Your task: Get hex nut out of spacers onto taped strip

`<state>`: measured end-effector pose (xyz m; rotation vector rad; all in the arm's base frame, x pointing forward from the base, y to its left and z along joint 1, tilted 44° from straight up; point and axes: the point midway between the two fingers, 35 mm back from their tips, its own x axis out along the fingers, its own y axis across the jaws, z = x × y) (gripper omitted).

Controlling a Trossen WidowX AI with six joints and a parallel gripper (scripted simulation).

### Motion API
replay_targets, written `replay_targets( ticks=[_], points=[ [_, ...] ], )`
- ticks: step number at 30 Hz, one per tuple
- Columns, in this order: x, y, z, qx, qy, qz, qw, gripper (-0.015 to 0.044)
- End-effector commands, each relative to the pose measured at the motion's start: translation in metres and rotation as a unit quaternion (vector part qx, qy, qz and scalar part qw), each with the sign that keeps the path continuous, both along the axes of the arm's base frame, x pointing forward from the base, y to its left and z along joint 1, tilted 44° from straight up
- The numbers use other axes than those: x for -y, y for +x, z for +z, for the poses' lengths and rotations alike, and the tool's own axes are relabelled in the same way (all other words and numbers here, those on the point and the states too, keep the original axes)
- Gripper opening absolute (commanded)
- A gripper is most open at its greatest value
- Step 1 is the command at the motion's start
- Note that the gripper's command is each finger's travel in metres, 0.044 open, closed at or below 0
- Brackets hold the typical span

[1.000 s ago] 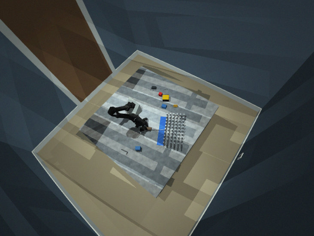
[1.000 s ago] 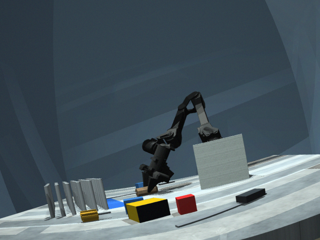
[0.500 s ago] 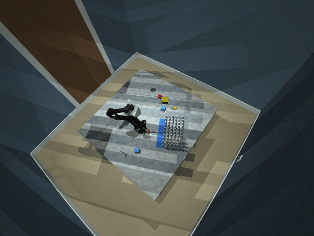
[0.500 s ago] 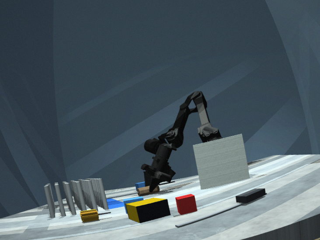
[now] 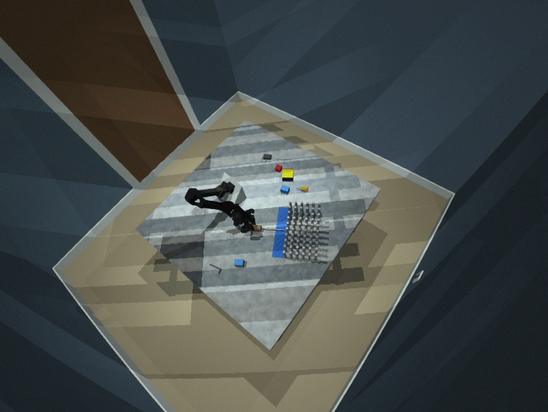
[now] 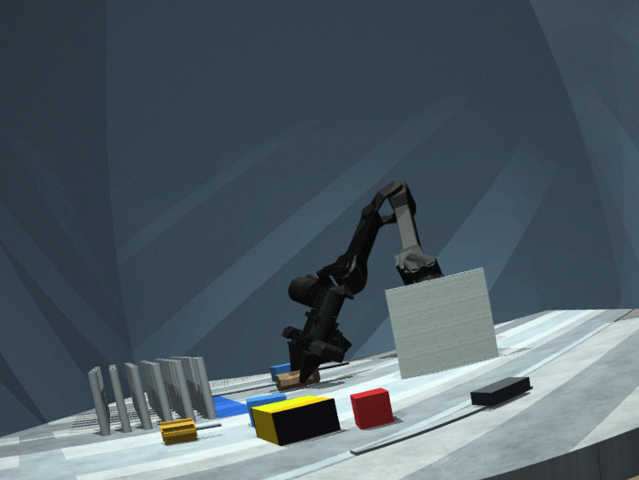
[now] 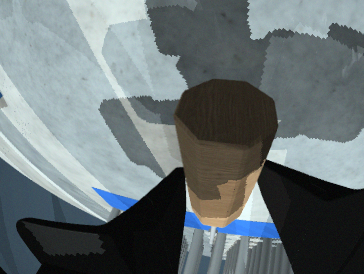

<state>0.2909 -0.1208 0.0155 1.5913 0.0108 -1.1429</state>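
I'm holding the claw (image 5: 253,225) (image 6: 305,372) (image 7: 221,170) partly closed on the wooden handle (image 5: 257,228) (image 6: 289,380) (image 7: 226,145) of a tool, its fingers standing about half apart with the handle gripped between them; the arm (image 5: 216,201) (image 6: 361,242) is reaching down low over the counter (image 5: 261,327) (image 6: 567,413) (image 7: 135,45). The tool's thin metal shaft (image 5: 273,229) (image 7: 213,234) is pointing away from me, running across the blue tape strip (image 5: 278,243) (image 6: 227,407) (image 7: 127,201) to the near edge of the spacers (image 5: 303,239) (image 6: 160,392) (image 7: 217,255); I'm not making out where its tip is ending. The spacers I can see are standing upright in their rows; I'm not managing to see the nut in any view, so I cannot tell where it is lying.

Off to one side of the field, a small yellow-handled tool (image 5: 304,189) (image 6: 179,431) is lying near a blue block (image 5: 284,189) (image 6: 265,401); a yellow and black block (image 5: 287,174) (image 6: 297,420) and a red block (image 5: 278,168) (image 6: 372,408) are sitting close by, with a long thin tool with a black handle (image 5: 266,156) (image 6: 499,391) lying beyond them; on the opposite side, a second blue block (image 5: 239,262) (image 6: 280,371) is resting near a thin bent rod (image 5: 215,267).
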Motion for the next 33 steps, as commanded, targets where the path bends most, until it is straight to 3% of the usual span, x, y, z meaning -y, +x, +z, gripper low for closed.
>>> replay_targets(
  ticks=[1,19,33],
  points=[
    [-0.002,0.002,0.004,0.005,0.001,-0.001,1.000,0.0000],
    [-0.010,0.004,0.014,0.007,0.001,-0.002,1.000,0.0000],
    [-0.004,-0.026,0.030,0.004,0.001,0.000,1.000,0.0000]
  ],
)
